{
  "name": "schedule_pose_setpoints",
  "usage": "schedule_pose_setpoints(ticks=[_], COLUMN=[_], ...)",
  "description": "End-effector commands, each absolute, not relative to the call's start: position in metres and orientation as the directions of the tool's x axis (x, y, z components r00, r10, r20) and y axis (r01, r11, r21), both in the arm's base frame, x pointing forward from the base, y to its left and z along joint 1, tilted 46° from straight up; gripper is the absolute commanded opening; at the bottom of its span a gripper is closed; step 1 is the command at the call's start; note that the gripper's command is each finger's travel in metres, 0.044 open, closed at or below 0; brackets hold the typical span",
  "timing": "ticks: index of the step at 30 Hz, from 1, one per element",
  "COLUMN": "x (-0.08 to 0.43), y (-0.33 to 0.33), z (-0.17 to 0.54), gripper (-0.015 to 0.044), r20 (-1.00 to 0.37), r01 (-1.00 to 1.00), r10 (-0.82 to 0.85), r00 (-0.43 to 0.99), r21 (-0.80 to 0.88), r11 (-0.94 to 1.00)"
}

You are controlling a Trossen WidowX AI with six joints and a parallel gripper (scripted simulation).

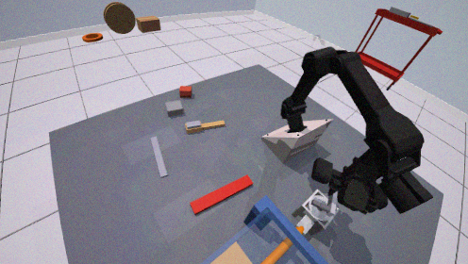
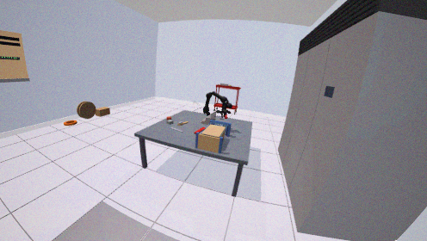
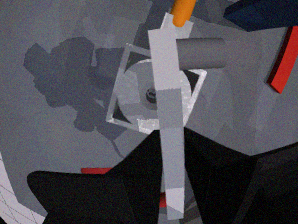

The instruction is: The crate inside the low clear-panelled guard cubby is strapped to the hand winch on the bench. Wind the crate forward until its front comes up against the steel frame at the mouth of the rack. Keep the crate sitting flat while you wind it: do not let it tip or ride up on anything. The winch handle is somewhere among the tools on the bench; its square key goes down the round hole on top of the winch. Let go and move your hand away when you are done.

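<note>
The winch [image 1: 311,218] [image 3: 123,85] stands before the guard cubby, a pale square frame around a disc with a dark round hole [image 3: 151,95]. My gripper [image 1: 332,188] [image 3: 169,135] is over the winch's side, shut on the winch handle [image 1: 322,205] [image 3: 167,67], a pale grey bar with a dark grey cylinder shaft at its key end. In the wrist view the bar crosses the disc to the right of the hole. I cannot tell the handle's height. The tan crate [image 1: 233,255] [image 2: 210,142] sits in the blue-edged cubby [image 1: 302,242], looking flat. An orange bar [image 1: 275,252] [image 3: 184,11] runs from the crate side toward the winch.
A red bar [image 1: 222,194] [image 3: 284,60] lies left of the cubby. Farther left are a grey strip [image 1: 158,156], a yellow-handled tool [image 1: 213,124], a grey block [image 1: 175,108] and a red block [image 1: 186,91]. The arm's pale wedge-shaped base [image 1: 294,141] stands behind the winch.
</note>
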State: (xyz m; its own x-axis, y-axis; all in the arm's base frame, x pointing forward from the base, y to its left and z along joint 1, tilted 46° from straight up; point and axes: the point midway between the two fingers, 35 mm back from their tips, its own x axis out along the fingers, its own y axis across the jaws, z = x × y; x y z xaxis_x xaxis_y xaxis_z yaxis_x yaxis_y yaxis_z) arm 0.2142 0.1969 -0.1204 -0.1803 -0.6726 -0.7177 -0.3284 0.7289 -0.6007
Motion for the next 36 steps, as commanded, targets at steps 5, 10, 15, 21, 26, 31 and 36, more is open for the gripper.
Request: schedule_pose_setpoints(ticks=[5,10,15,21,26,31,36], x=[0.2132,0.2134,0.2136,0.2137,0.2139,0.214,0.2141], y=[0.1959,0.1957,0.1955,0.1953,0.195,0.1947,0.1944], z=[-0.1201,-0.1202,-0.1203,-0.1204,-0.1205,-0.1206,-0.1207], gripper=[0.0,0.0,0.0,0.0,0.0,0.0,0.0], r20=[-0.774,-0.818,-0.852,-0.887,-0.91,-0.925,-0.934], r01=[-0.316,-0.297,-0.277,-0.25,-0.224,-0.2,-0.174], r10=[-0.595,-0.523,-0.453,-0.364,-0.281,-0.207,-0.127], r00=[-0.215,-0.24,-0.261,-0.286,-0.305,-0.32,-0.333], r21=[-0.522,-0.452,-0.383,-0.297,-0.218,-0.148,-0.071], r11=[0.792,0.841,0.881,0.921,0.95,0.968,0.982])
